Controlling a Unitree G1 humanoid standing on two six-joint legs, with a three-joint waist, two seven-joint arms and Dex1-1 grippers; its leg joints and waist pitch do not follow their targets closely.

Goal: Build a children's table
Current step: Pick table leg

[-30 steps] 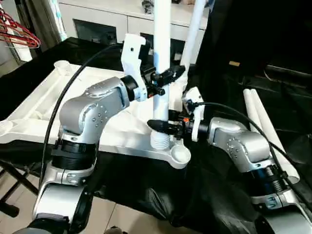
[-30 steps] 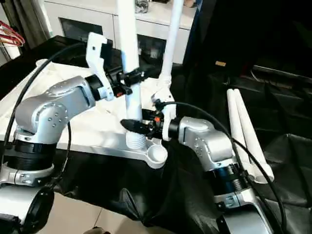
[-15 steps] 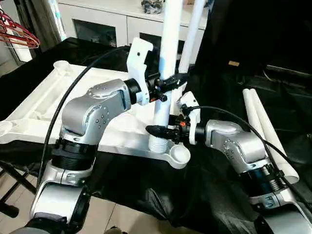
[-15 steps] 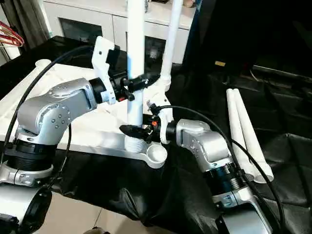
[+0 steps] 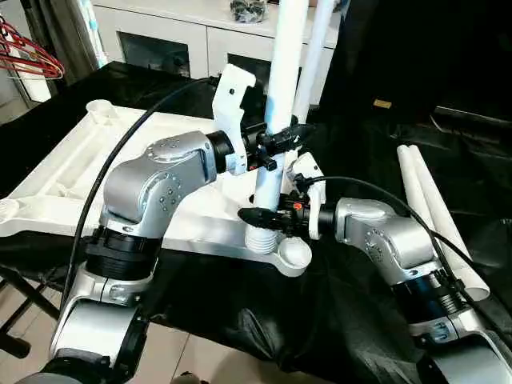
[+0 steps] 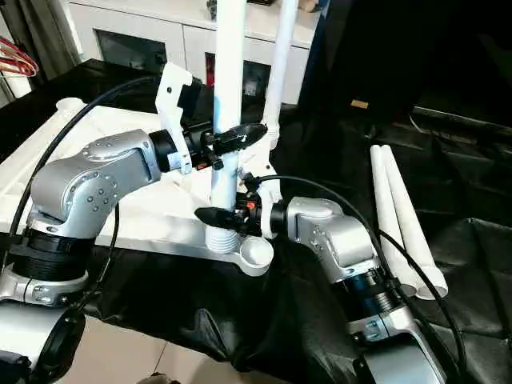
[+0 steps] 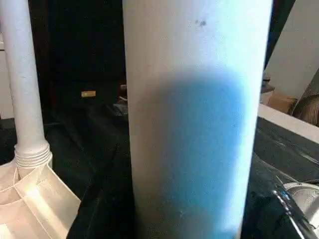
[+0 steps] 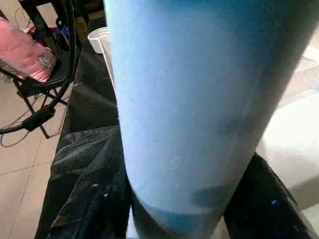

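Black cloth [image 5: 240, 304] under white tabletop [image 5: 64, 176], cabinet [image 5: 176, 40] behind. Left gripper [image 5: 282, 138] closed round upright leg [image 5: 276, 120]; right gripper [image 5: 262, 216] low on same leg, grip unclear. Leg foot beside near corner socket [image 5: 260, 238]. Could tip or jam if pushed crooked. Two spare legs [image 5: 436, 208] lying side by side.

The upright white tapered tube leg [image 5: 276, 120] looks like smooth matt plastic; the white ribbed plastic tabletop [image 5: 72, 172] has a slight sheen. Crinkled black cloth [image 5: 320, 320] covers the counter; the forearms [image 5: 152, 180] are brushed silver metal.
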